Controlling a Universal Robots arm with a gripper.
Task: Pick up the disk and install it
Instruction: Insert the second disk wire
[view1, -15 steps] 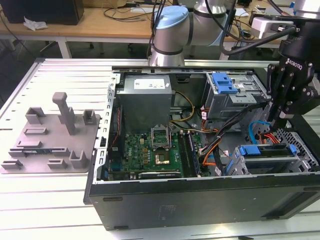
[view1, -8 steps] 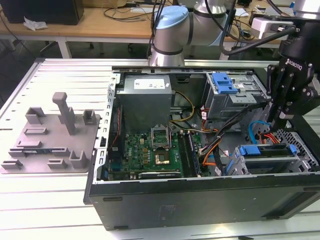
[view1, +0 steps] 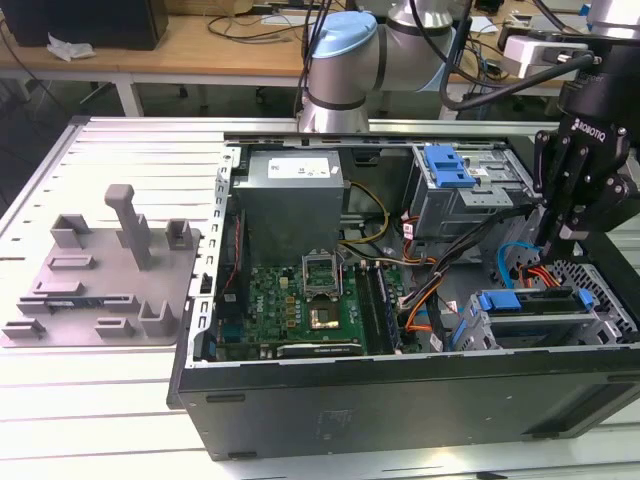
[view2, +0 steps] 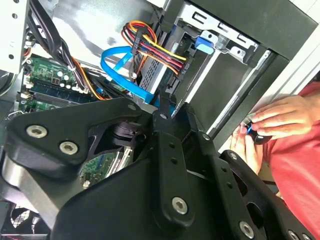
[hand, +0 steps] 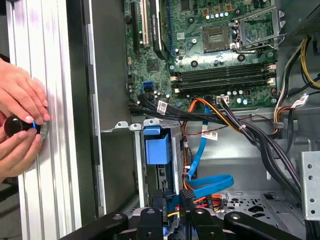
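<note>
The end effector (view1: 560, 235) hangs over the far right part of the open computer case (view1: 400, 400), its black fingers (view1: 570, 170) pointing down. In both wrist views the fingers (hand: 186, 197) are part shut, with a small gap between the tips, just above the cables by the drive bay. It touches no part that can be made out. The arm (view1: 345, 55) comes in from the far side of the counter (view1: 90, 400), its grey and blue joint behind the case, and bends across to the exterior view's right so that the wrist stands nearly upright above the case.

The disk (view1: 527, 300) sits in the cage at the near right corner of the case, its blue bracket showing along the top edge; in the first wrist view the blue bracket (hand: 158, 147) lies inside the metal bay, with a blue flat cable (hand: 210, 182) and red and orange wires (hand: 200, 200) running just beside it. The motherboard (view1: 300, 300) lies in the middle of the case, and a grey fixture plate (view1: 100, 270) rests on the counter to the exterior view's left, well apart. A person's hands (hand: 20, 125) hold a small dark knob at the counter's edge, clear of the case
</note>
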